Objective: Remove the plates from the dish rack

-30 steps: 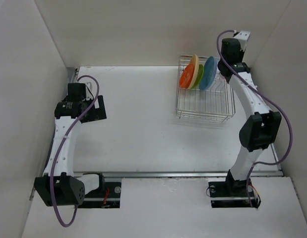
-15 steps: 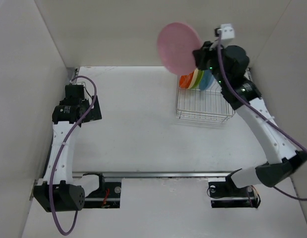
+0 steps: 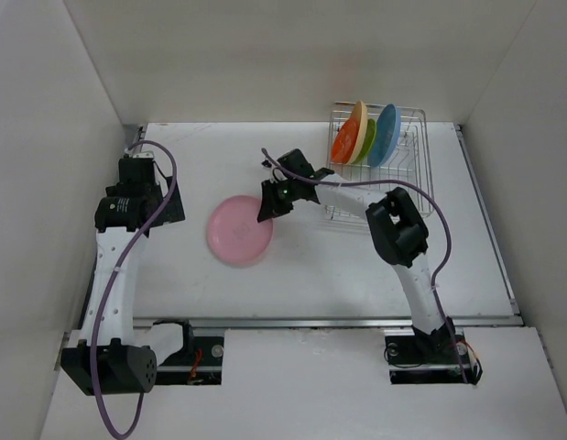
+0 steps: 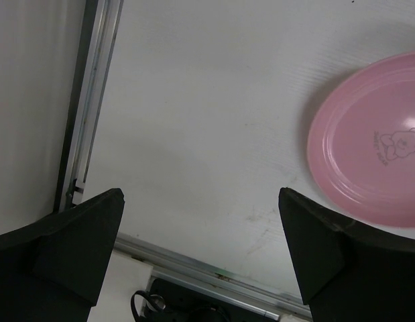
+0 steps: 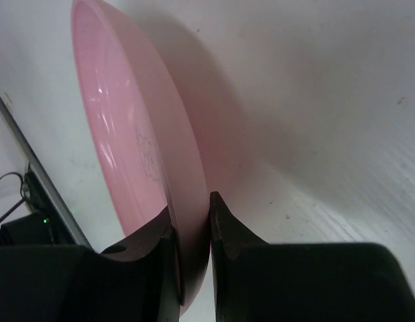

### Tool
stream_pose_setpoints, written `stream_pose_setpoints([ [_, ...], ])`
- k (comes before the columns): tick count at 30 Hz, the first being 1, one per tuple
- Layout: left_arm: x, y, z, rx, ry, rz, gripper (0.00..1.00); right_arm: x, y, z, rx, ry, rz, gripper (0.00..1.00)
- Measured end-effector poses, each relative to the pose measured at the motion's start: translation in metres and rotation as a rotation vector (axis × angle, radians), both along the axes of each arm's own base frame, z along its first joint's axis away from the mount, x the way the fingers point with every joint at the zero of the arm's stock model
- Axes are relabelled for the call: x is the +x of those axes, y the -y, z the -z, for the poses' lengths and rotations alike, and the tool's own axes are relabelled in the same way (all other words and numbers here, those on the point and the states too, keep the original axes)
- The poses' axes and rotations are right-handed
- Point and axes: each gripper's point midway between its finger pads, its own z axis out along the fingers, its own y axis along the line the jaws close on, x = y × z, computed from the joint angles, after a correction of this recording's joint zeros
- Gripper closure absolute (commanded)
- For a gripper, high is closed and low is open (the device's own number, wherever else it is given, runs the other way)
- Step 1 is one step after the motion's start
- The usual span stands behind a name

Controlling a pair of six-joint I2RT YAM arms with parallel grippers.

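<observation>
The table [image 3: 356, 266] is white and walled on three sides, with a metal rail [image 3: 329, 321] along its near edge. The rack [image 3: 379, 197] sits at the far right. In its far end four plates stand on edge, close together: the orange plate [image 3: 343, 147], the cream plate [image 3: 358, 117], the green plate [image 3: 366, 142] and the blue plate [image 3: 386, 135]. The right arm reaches left from its base, and its forearm crosses over the rack's near left corner in the top view. The left gripper [image 4: 200, 201] hangs over the table's left side with its fingers spread wide and nothing between them. The pink plate [image 3: 239, 230] lies just beyond its right finger in the wrist view. Half a second ago the pink plate was held high in the air, up and to the left of the rack. Now it is low over the left half of the table, well left of the rack and between the two arms. The left arm has barely shifted. The right gripper [image 5: 190, 208] pinches the plate's right rim, one finger on each face. Whether the plate lies fully flat on the table cannot be told. It is round, glossy and shallow with a raised rim, and a small bear outline is printed near its centre.
</observation>
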Motion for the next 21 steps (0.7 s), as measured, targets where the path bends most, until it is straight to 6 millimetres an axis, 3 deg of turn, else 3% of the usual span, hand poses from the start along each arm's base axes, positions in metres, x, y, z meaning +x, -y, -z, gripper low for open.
stream_pose_setpoints([
  [4, 0.000, 0.000, 0.000, 0.000, 0.002, 0.000, 0.00, 0.009, 0.000, -0.007, 0.004, 0.014, 0.033, 0.91],
  [5, 0.000, 0.000, 0.000, 0.000, 0.002, 0.000, 0.00, 0.011, 0.002, -0.006, -0.009, 0.013, 0.053, 0.83],
  [6, 0.000, 0.000, 0.000, 0.000, 0.002, 0.000, 0.00, 0.013, 0.004, -0.005, -0.018, 0.012, 0.070, 0.64],
  [9, 0.000, 0.000, 0.000, -0.001, 0.002, 0.001, 0.00, 0.022, 0.014, 0.003, -0.075, 0.018, 0.137, 0.26],
  [13, 0.000, 0.002, 0.000, -0.007, 0.002, 0.006, 0.00, 0.030, 0.036, 0.012, -0.190, 0.052, 0.215, 0.06],
  [15, 0.000, 0.003, 0.000, -0.012, 0.002, 0.010, 0.00, 0.030, 0.050, 0.003, -0.243, 0.085, 0.251, 0.00],
  [18, 0.000, 0.004, 0.000, -0.017, 0.002, 0.015, 0.00, 0.032, 0.075, -0.045, -0.281, 0.194, 0.328, 0.00],
  [21, 0.001, 0.006, 0.001, -0.027, 0.002, 0.024, 0.00, 0.036, 0.103, -0.132, -0.246, 0.372, 0.449, 0.00],
])
